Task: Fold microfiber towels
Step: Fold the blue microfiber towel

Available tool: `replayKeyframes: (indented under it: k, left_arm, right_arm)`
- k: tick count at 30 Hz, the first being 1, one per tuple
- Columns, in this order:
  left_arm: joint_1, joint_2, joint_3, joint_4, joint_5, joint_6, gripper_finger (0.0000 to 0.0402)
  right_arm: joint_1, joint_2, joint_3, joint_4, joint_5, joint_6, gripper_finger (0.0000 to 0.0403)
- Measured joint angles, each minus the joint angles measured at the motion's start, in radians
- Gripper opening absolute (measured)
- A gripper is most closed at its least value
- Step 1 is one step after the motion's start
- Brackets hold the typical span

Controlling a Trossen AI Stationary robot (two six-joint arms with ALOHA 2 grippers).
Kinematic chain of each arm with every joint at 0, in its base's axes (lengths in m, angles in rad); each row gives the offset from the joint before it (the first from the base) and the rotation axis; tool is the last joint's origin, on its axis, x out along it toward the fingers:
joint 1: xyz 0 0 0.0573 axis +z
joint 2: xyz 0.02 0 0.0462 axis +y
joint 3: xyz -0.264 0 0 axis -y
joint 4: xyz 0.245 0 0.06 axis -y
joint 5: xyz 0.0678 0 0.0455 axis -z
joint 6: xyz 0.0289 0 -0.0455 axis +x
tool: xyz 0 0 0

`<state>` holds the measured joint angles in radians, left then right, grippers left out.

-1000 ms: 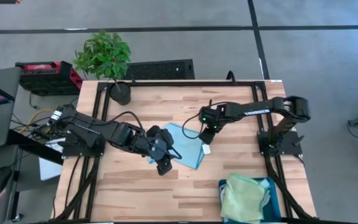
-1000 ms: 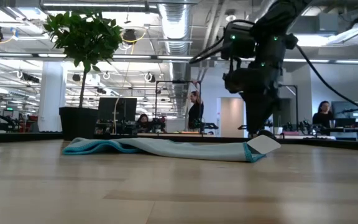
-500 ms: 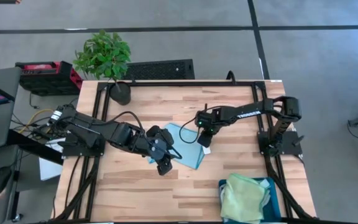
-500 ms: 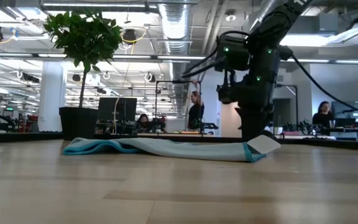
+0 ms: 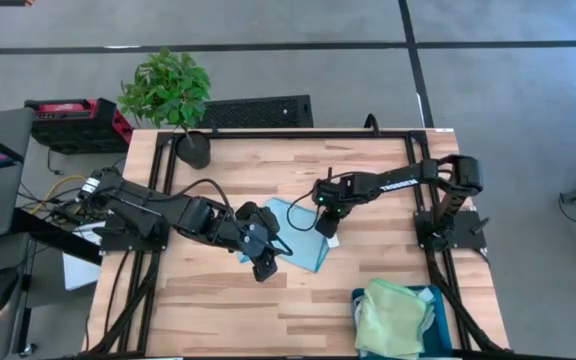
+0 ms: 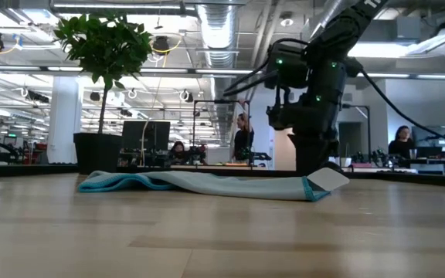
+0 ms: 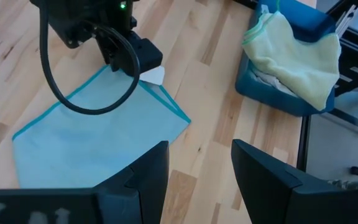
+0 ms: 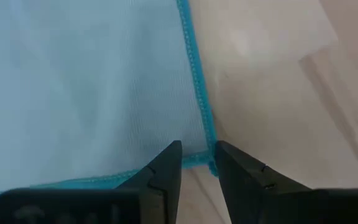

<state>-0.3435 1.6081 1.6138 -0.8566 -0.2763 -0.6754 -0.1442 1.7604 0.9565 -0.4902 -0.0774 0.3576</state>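
A light blue towel [image 5: 298, 236] with a teal hem lies flat on the wooden table; it also shows in the low view [image 6: 207, 184] and the left wrist view [image 7: 98, 134]. Its white tag [image 6: 329, 179] sticks out at the right corner. My right gripper [image 5: 326, 222] points down at that corner. In the right wrist view its fingers [image 8: 196, 167] stand narrowly apart on either side of the hem [image 8: 197, 118], close to the corner. I cannot tell whether they touch the cloth. My left gripper [image 7: 194, 168] is open and empty above the towel's near-left side [image 5: 265, 266].
A dark teal bin [image 5: 360, 298] at the table's near right corner holds a pale green towel [image 5: 393, 315], with more cloth under it [image 7: 263, 78]. A potted plant [image 5: 168, 92] stands at the far left corner. Bare wood lies near the front edge [image 5: 228, 320].
My right gripper has gone a little toward the table's left and down onto the towel's right corner. The towel and its tag lie as before. My left arm has kept still.
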Motion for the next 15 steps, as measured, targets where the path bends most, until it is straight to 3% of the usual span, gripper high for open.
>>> replayKeyframes:
  k: [15]
  left_arm:
    - [0.000,0.000,0.000,0.000,0.000,0.001,0.0167]
  right_arm:
    - [0.011,0.039,0.003,0.029,0.006,-0.062,0.0115]
